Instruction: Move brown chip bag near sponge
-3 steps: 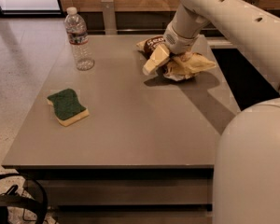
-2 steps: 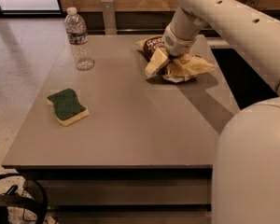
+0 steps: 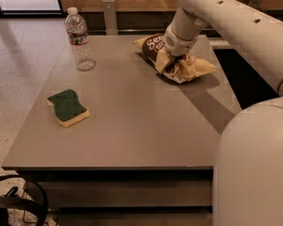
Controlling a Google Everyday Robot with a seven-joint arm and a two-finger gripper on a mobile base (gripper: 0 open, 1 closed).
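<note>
The brown chip bag [image 3: 193, 66] lies on the far right part of the grey table [image 3: 132, 121], crinkled, with white lettering at its left end. My gripper [image 3: 167, 66] comes down from the white arm onto the middle of the bag and is closing on it; the bag bunches up around the fingers [image 3: 161, 60]. The bag still rests on the table. The sponge [image 3: 67, 107], green top over yellow foam, lies on the near left part of the table, far from the bag.
A clear water bottle [image 3: 80, 40] stands at the far left of the table. My large white arm body [image 3: 254, 164] fills the right foreground. Beyond the table there is a wooden wall, and pale floor to the left.
The gripper has closed most of the way, onto the middle of the bag. The bag's left end has shifted slightly to the left; the sponge and bottle stay where they were.
</note>
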